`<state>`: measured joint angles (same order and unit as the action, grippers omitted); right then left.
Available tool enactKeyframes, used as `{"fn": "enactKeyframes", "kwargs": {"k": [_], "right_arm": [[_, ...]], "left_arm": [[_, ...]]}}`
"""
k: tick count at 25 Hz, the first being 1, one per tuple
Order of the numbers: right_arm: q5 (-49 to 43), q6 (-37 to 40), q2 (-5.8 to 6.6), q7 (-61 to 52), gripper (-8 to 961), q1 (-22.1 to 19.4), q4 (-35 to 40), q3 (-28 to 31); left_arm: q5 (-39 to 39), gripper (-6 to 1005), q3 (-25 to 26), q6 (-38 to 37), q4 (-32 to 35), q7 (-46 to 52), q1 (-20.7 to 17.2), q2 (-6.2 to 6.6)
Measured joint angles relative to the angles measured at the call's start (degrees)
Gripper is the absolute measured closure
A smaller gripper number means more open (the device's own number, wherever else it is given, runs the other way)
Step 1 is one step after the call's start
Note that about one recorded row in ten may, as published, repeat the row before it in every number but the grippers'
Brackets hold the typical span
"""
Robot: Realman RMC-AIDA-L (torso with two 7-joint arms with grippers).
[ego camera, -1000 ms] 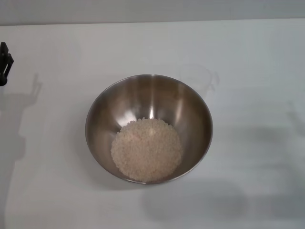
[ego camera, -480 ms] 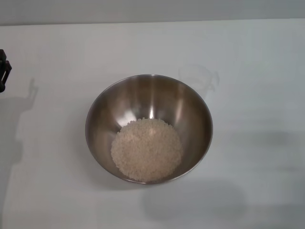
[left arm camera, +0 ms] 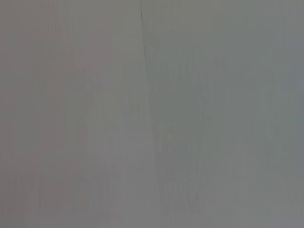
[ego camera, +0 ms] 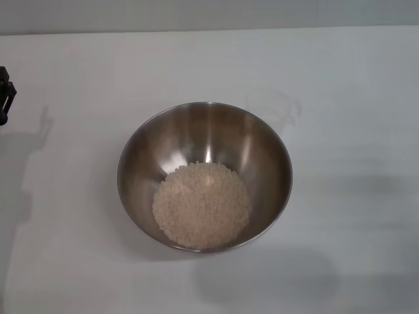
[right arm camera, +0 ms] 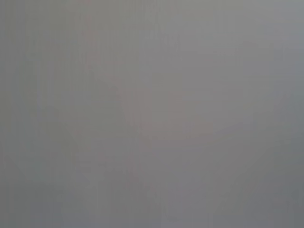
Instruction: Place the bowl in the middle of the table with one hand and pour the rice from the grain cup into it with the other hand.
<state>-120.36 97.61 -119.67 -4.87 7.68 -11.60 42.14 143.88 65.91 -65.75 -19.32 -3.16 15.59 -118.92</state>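
At the middle of the white table (ego camera: 78, 261) sits a large stainless-steel mixing bowl (ego camera: 141, 154), upright, its shiny brushed inside catching the light. Rice (ego camera: 201, 205) lies in a loose, pale mound across the bowl's bottom, a little toward its near side. Just beyond the bowl's far right rim stands the clear plastic grain cup (ego camera: 276, 108) (faint against the white surface), upright and seemingly empty, close to the bowl. At the far left edge, a small dark part of the left gripper (ego camera: 5, 95) shows; whether its pincer is spread or pressed together cannot be told. Both wrist views show only plain grey.
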Motion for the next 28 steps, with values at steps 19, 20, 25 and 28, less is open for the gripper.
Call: {"fn": "enactKeyframes", "kwargs": {"k": [19, 20, 25, 28], "right_arm": [[1.40, 0.04, 0.06, -0.17, 187, 0.36, 0.04, 0.05], [1.43, 0.17, 0.06, -0.17, 187, 0.37, 0.05, 0.05], [1.45, 0.36, 0.22, -0.17, 186, 0.48, 0.15, 0.05], [1.45, -0.04, 0.22, -0.18, 186, 0.57, 0.17, -0.06]], "left_arm": [[-0.08, 184, 0.28, -0.20, 0.10, -0.05, 0.06, 0.24], [-0.09, 184, 0.34, -0.21, 0.15, -0.05, 0.06, 0.22], [-0.10, 184, 0.80, -0.32, 0.16, -0.02, -0.19, 0.09], [-0.10, 184, 0.74, -0.37, 0.16, -0.01, -0.25, 0.09]]}}
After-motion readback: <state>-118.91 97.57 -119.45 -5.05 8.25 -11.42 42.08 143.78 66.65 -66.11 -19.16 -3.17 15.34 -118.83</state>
